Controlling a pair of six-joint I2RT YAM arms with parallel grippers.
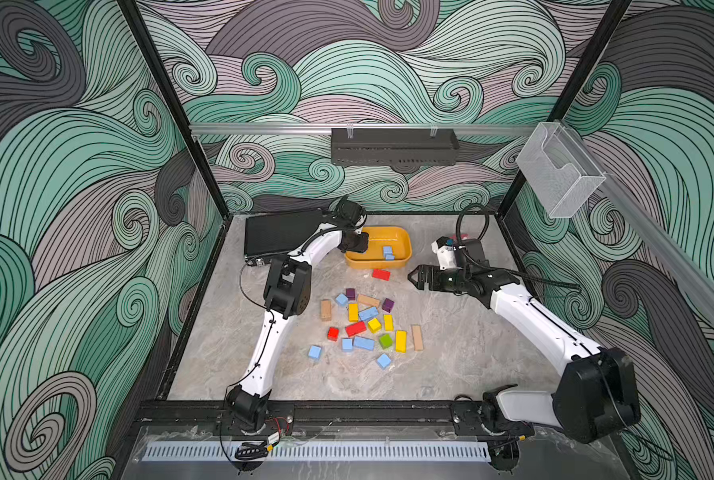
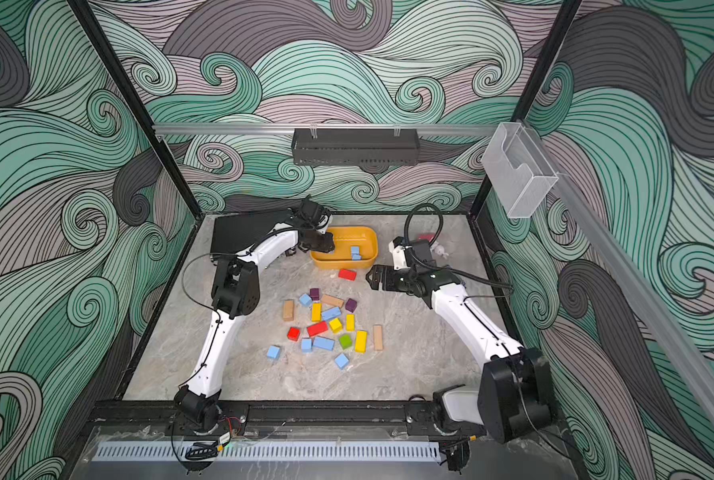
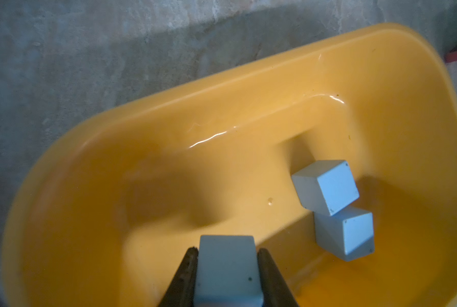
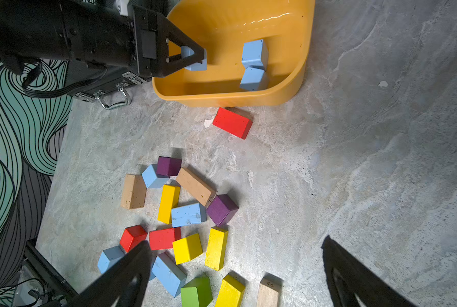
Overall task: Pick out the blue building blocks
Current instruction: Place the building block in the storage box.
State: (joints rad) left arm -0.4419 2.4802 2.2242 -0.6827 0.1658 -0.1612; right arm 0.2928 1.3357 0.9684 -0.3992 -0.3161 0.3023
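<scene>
- Two blue cubes [image 3: 325, 187] are already in the yellow tub [image 1: 406, 243], touching, with one leaning partly on top of the other.
- Left gripper [image 3: 227, 249] is clamped on a third blue cube [image 3: 227, 273], jaws pressing it from both sides. It hangs over the inside of the tub, at the end nearer the black case [image 1: 282, 235].
- Right gripper [image 1: 412, 277] is spread wide with nothing in it, hovering above the table [image 1: 471, 353] just beside the tub and near a lone red block [image 1: 381, 274].
- Six loose blue blocks [image 1: 347, 344] lie on the table, four cubes and two longer bars, mixed in with red, yellow, purple, green and tan pieces.
- One blue bar [image 1: 368, 313] lies between a yellow bar [image 1: 353, 312] and a purple cube [image 1: 387, 305].
- A stray blue cube [image 1: 315, 352] sits a bit apart from the pile, on the left arm's side.
</scene>
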